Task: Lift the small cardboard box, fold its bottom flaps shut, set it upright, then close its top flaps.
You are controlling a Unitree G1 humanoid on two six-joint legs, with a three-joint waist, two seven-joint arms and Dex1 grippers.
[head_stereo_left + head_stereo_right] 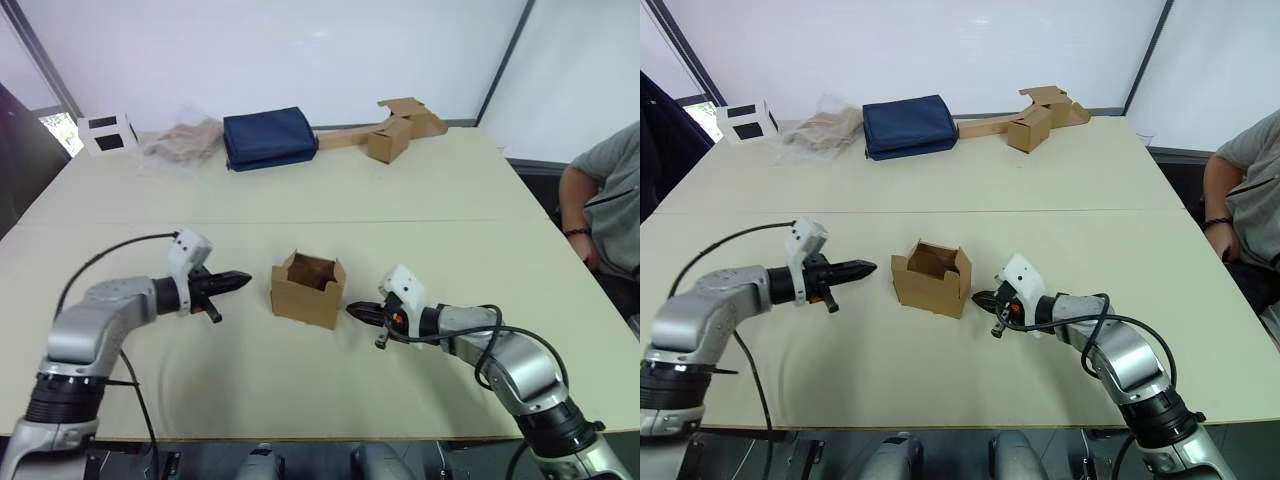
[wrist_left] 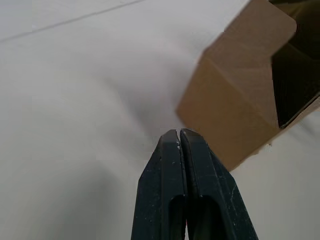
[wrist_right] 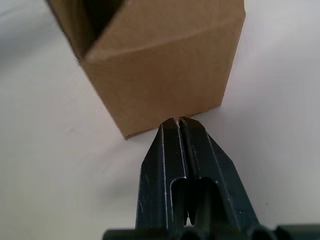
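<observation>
The small cardboard box point(image 1: 308, 290) stood mid-table point(image 1: 400, 190) with its upper end open and flaps raised; the left gripper point(image 1: 238, 280) hovered just beside its left wall, the right gripper point(image 1: 356, 310) almost touching its right wall low down; both sets of jaws were pressed shut and held nothing. The likely trouble: closed tips could only shove; a light carton would probably skid or tip rather than lift; uneven pressure from the two sides could spin it or dent a wall.

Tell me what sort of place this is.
Probably a robot test or data-collection room: a plain pale table against white partition walls, spare cardboard pieces at its far edge, and a seated person watching beside it.
</observation>
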